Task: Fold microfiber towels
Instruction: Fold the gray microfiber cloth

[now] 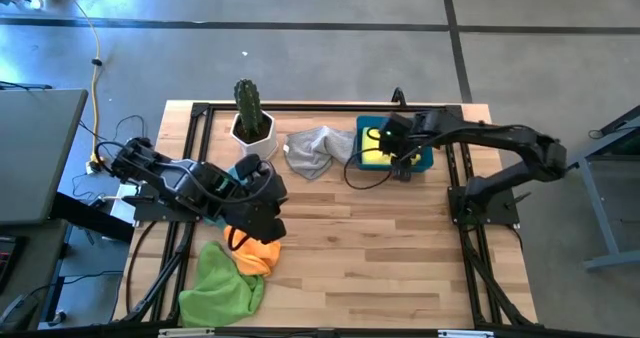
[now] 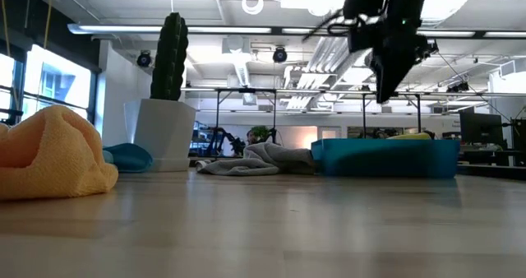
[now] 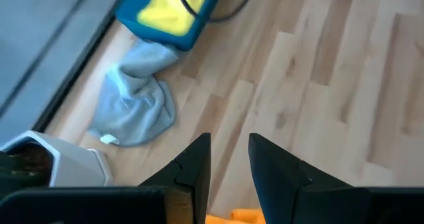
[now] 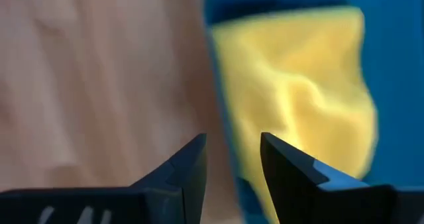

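Note:
An orange towel (image 1: 258,254) lies bunched on the table at the near left, and it also shows in the low view (image 2: 49,159). A lime green towel (image 1: 222,284) lies crumpled beside it. A light blue towel (image 1: 243,168) lies by the plant pot. A grey towel (image 1: 318,148) lies crumpled at the far middle. A yellow towel (image 1: 375,150) lies inside the blue bin (image 1: 425,160). My left gripper (image 3: 230,151) is open and empty, high above the orange towel. My right gripper (image 4: 232,148) is open and empty, pointing down above the bin's edge (image 2: 385,89).
A cactus in a white pot (image 1: 250,118) stands at the far left of the table. A black cable (image 1: 365,178) loops by the bin. Bare wood lies in the middle and at the near right. Black frame rails run along the table's sides.

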